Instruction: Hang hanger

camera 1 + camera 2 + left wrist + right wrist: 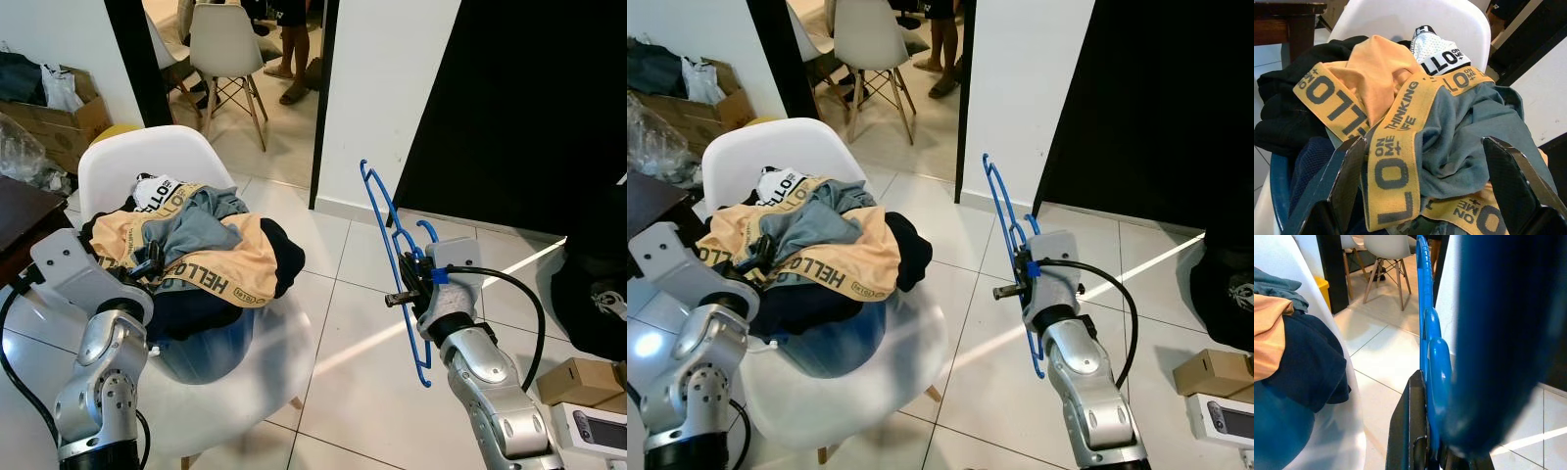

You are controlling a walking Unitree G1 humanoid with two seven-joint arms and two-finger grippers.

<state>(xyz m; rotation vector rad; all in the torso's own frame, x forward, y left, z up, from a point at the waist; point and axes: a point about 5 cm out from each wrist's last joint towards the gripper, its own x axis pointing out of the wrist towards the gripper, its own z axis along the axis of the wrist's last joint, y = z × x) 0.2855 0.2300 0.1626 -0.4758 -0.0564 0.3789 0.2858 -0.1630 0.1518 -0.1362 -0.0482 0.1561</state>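
At the far left, cardboard boxes (49, 122) are stacked against the wall, and the corner of a dark bench (22, 217) is seen beside them. A white shell chair (171, 162) is placed next to these, and a heap of clothes (196, 250) is piled in a blue tub on its seat: orange bands printed with dark letters, a grey-green garment and black and dark blue cloth. The left claw (1425, 196) is held just over this heap, near its left edge; its two black fingers (1344, 181) are spread wide apart and nothing is gripped between them. Behind the chair, a doorway is open onto a further room, where another white chair (225, 49) with wooden legs is set and the legs of a person (292, 54) are visible. To the right, above the pale tiled floor (333, 294), the blue hanger (392, 245) is held upright in the air, well apart from the clothes. The right claw (416, 289) is closed on its middle part. A small cardboard box (578, 382) is noted at the far right.
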